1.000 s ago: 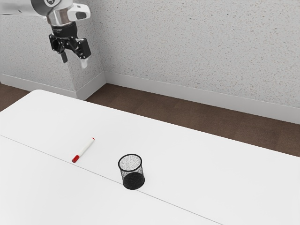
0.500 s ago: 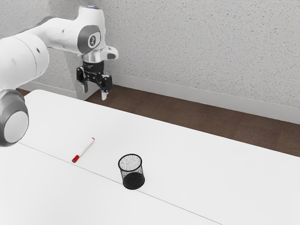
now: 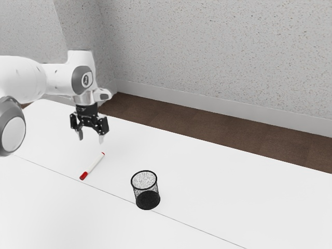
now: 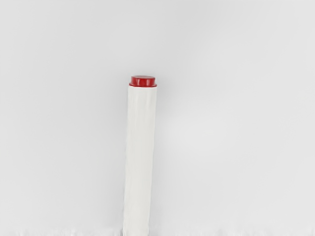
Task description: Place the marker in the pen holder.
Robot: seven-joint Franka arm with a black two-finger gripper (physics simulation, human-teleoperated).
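Note:
My gripper (image 3: 91, 138) hangs above the table in the exterior view, fingers apart with nothing between them, over the far side of the marker. The white marker (image 3: 94, 164) with a red cap lies flat on the table below it. In the wrist view the marker (image 4: 140, 157) shows its white barrel and red end plug. The pen holder (image 3: 147, 193), a black mesh cup, stands upright toward the exterior view's right of the marker, and no pen is seen inside.
The white table (image 3: 207, 187) carries both things, with a thin seam (image 3: 187, 221) running across it at the cup's base. Beyond its far edge are a brown floor (image 3: 207, 129) and a speckled wall (image 3: 218, 52).
The arm has swung in over the table from the exterior view's left, and my gripper has come down closer to the marker. Marker and pen holder have stayed where they were.

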